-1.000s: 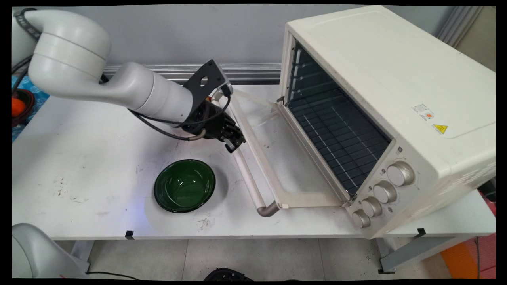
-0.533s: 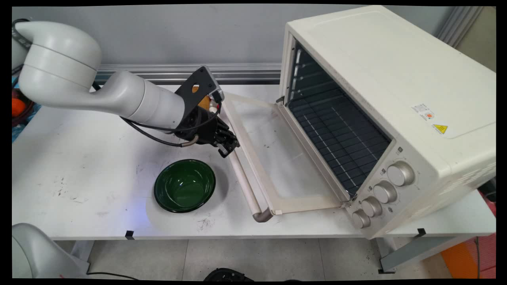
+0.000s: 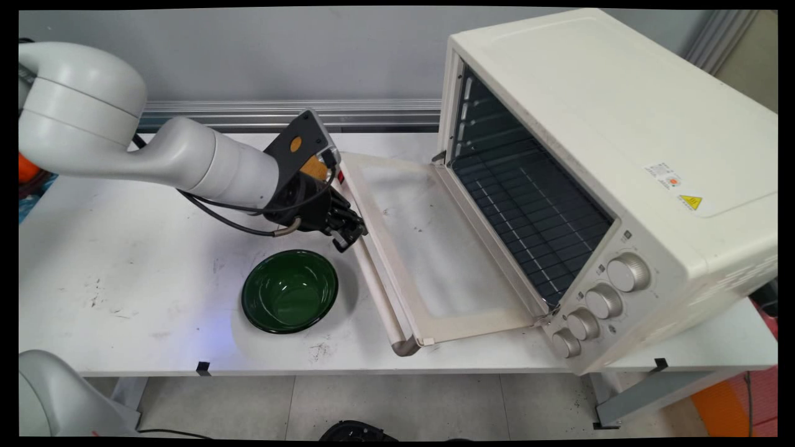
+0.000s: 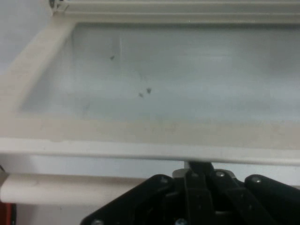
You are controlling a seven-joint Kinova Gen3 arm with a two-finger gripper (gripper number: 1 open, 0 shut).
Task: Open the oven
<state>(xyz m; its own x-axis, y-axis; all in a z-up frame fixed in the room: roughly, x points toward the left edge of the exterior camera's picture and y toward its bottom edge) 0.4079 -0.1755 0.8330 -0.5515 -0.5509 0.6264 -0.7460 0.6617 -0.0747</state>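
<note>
The gripper (image 3: 349,234) rests shut against the oven door's edge. Only the main view shows the green bowl (image 3: 289,290) and the oven's yellow warning sticker (image 3: 689,202).

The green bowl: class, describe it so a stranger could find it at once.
Start at the big cream oven on the table's right side, its glass door folded down flat. Just left of the door's handle, below the gripper, sits the bowl. It is the only dark green, round, glossy thing there.
</note>
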